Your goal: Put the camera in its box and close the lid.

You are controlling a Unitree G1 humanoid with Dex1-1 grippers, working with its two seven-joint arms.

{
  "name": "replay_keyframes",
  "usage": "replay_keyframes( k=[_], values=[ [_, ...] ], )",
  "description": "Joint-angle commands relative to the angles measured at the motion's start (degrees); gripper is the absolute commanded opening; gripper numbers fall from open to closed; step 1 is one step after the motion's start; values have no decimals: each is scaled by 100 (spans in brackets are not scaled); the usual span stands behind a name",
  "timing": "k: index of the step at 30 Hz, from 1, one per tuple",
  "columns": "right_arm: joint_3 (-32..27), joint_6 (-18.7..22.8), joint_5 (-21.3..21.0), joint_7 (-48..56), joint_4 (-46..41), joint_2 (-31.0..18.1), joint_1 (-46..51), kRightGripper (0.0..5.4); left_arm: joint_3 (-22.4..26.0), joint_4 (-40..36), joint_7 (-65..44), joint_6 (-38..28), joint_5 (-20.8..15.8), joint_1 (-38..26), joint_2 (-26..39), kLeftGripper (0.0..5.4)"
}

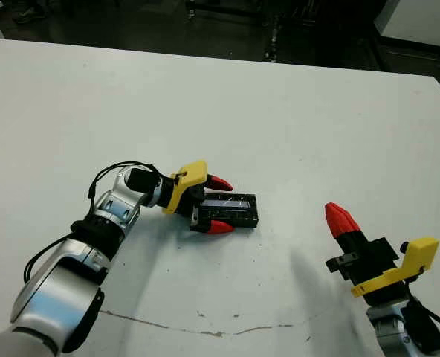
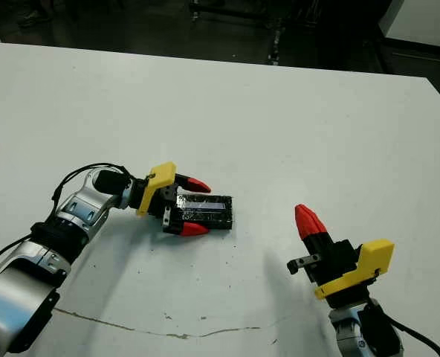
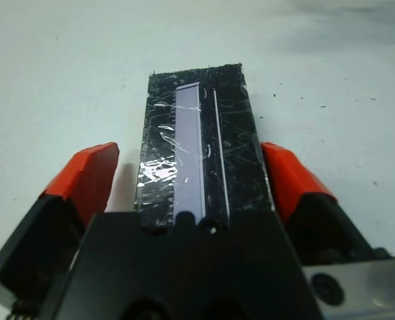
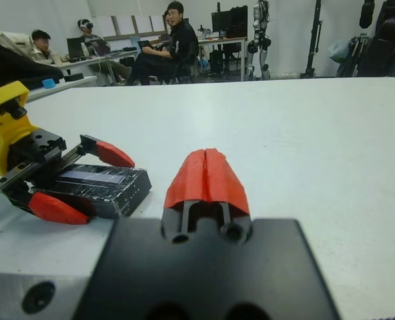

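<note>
Lid (image 1: 231, 209) sits flat on the white table (image 1: 294, 111), foil face up, and my left gripper (image 1: 220, 204) straddles it, one red finger on each long side. From the left wrist view the fingers (image 3: 84, 177) stand apart with slivers of table showing between them and the lid's edges, so I judge they bracket it rather than pinch it, though on the side of the other finger I cannot be sure there is no contact. My right gripper (image 1: 341, 219) hangs well apart to the right, above bare table, its two red tips pressed together and holding nothing. Now the awkward part: I cannot pick out the box as a separate thing. The black slab looks thick in the right wrist view, so my guess is the lid already lies on top of the box, with the camera inside it and out of sight; no slim glossy bar shows anywhere on the table. If that is right, the step in hand is seating the lid. To do it well I would keep both fingers level with the long edges, squeeze evenly so the slab does not twist, and check that the lid's corners line up all round before letting go. Pushing from one side only could skate the whole thing across the smooth tabletop.
</note>
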Motion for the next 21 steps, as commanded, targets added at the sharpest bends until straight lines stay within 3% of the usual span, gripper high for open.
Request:
replay_keyframes(
  k=[1,11,21],
  values=[
    [-20,-41,15,-5,37,-12,30,0,-488,148,-100,101,336,585,-434,539],
    [-4,-100,-22,21,90,-19,17,0,-414,137,-160,92,184,664,-352,539],
    [25,-101,-110,-54,65,-8,32,0,-322,-537,-311,286,-111,869,89,539]
  ],
)
